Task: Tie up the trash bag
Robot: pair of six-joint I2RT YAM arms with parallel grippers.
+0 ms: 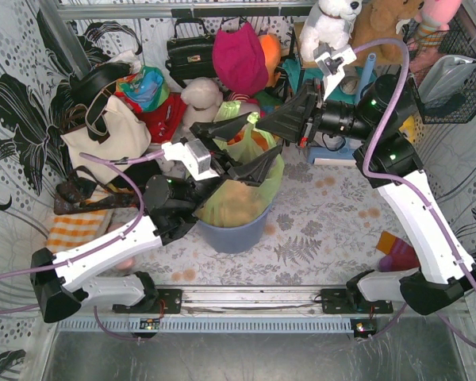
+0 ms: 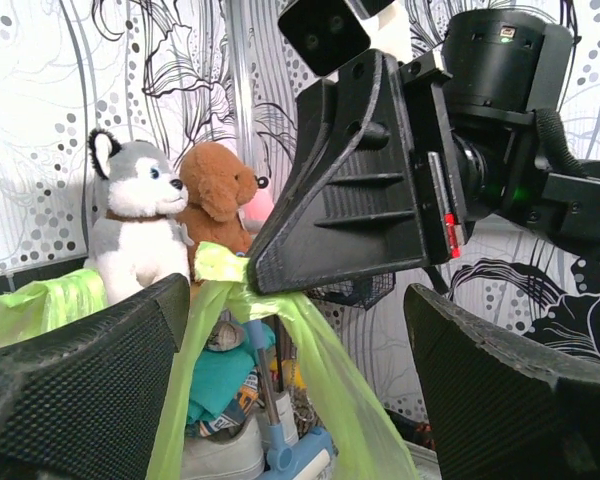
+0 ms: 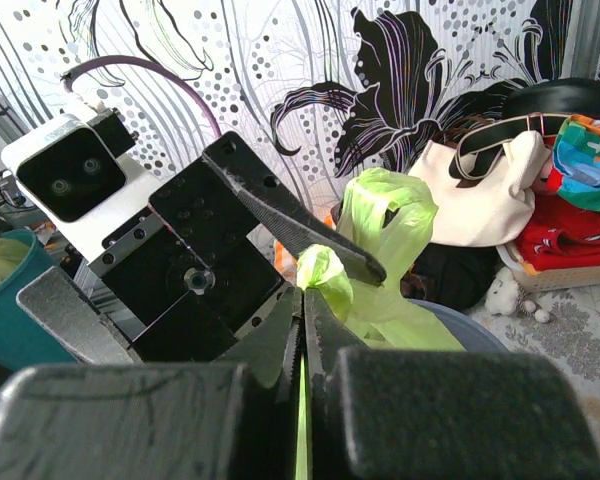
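The lime-green trash bag (image 1: 239, 194) sits in a blue-grey round bin (image 1: 234, 234) at the table's middle, with tan paper showing through. My right gripper (image 1: 266, 125) is shut on one bag handle above the bin; a thin strip of green plastic is pinched between its closed jaws (image 3: 302, 305), and the bag's bunched top (image 3: 385, 250) lies just beyond. My left gripper (image 1: 258, 144) is open wide beside it. In the left wrist view the pulled-up handle (image 2: 310, 350) hangs between the left fingers (image 2: 90, 370), and the right gripper's fingers (image 2: 350, 200) pinch its top.
A cream tote bag (image 1: 111, 131) with black straps stands at the left. Plush toys (image 1: 329, 24), a black handbag (image 1: 190, 51) and a magenta cap (image 1: 239, 55) crowd the back. A wire basket (image 1: 452, 79) hangs at the right. A striped orange cloth (image 1: 75, 230) lies front left.
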